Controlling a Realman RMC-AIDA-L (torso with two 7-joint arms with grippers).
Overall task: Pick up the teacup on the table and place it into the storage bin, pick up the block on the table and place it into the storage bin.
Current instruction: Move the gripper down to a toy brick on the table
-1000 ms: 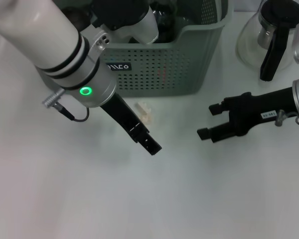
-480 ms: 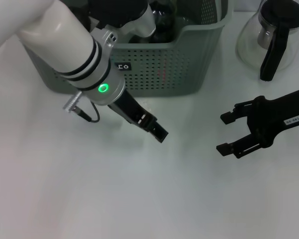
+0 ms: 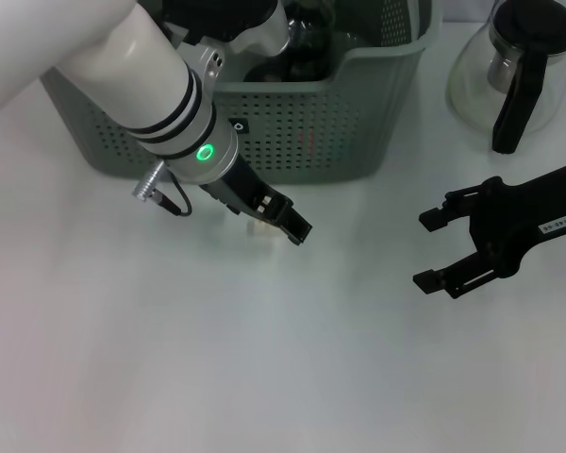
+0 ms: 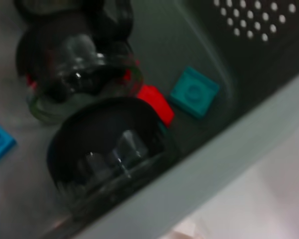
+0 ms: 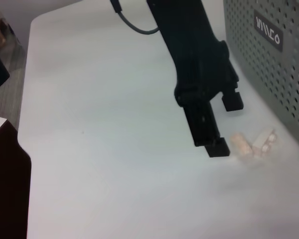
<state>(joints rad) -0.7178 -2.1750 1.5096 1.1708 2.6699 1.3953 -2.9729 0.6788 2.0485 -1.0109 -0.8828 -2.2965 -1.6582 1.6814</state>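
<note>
Left gripper (image 3: 285, 219) had moved up-frame onto the block (image 5: 251, 144) beside the bin (image 3: 358, 113); jaws still open. Right gripper (image 3: 434, 250) idled at right w/ jaws wide, empty.

Block (image 3: 260, 226) — mostly hidden (left end effector (image 3: 285, 219))

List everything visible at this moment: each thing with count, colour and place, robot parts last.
Storage bin: one, grey-green, perforated, far side of table, black label on front.
Block: one, pale beige, on table in front of the bin, beside the left gripper's tip.
Glass cups: two, clear and dark, inside the bin.
Small blocks in bin: one teal, one blue, one red, on the bin floor.
Coffee pot: one, glass with black handle, far right of table.
Table: one, white.
Left gripper: black, low over the table at the block.
Right gripper: black, open, over the table's right side, holding nothing.
</note>
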